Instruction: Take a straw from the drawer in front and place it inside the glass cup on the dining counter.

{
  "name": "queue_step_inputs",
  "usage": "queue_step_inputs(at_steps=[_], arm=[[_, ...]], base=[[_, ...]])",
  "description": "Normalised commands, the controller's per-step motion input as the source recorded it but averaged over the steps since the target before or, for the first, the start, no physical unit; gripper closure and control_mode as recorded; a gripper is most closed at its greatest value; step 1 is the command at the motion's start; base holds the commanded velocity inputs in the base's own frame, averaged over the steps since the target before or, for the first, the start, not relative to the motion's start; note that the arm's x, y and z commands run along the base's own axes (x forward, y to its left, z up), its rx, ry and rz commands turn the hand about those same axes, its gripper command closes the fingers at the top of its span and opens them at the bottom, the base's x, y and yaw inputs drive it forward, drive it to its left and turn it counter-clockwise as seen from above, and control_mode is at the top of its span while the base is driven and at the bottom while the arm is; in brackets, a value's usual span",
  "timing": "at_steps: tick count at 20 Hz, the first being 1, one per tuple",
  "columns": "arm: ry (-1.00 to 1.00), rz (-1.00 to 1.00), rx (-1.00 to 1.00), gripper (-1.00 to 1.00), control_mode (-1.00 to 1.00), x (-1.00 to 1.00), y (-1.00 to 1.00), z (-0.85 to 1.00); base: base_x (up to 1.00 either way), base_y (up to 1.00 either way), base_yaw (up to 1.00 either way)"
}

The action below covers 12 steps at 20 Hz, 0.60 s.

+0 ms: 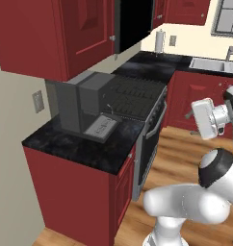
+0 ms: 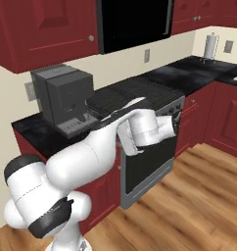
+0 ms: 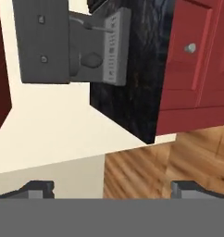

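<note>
The drawer is shown as a flat dark red front with a small round knob, set just under the black countertop bearing a grey coffee machine. It is seen well ahead of the gripper, whose fingers are spread wide with nothing held.

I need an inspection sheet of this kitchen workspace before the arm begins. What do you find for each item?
Surface: black marbled kitchen counter on red cabinets.
Job's things: drawer, a red panel with a knob under the counter edge, flush, seemingly shut.
Clutter: grey coffee machine on the counter, beside the stove.
Grippers: claw open, holding nothing, facing the counter's end.
Cables: nothing seen.
Surroundings: microwave, paper towel roll, sink, wooden floor.
</note>
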Motion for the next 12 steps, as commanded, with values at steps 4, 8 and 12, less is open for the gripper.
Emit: queue_step_inputs(at_steps=[4, 8, 12], arm=[[0.00, 0.09, 0.49, -1.00, -1.00, 0.32, -0.41, -0.76], [0.00, 0.10, 0.44, -1.00, -1.00, 0.52, -0.11, -0.74], [0.00, 0.08, 0.37, -1.00, -1.00, 0.54, 0.00, -0.64]], base=[[0.00, 0.00, 0.00], [0.00, 0.00, 0.00], [0.00, 0.00, 0.00]])
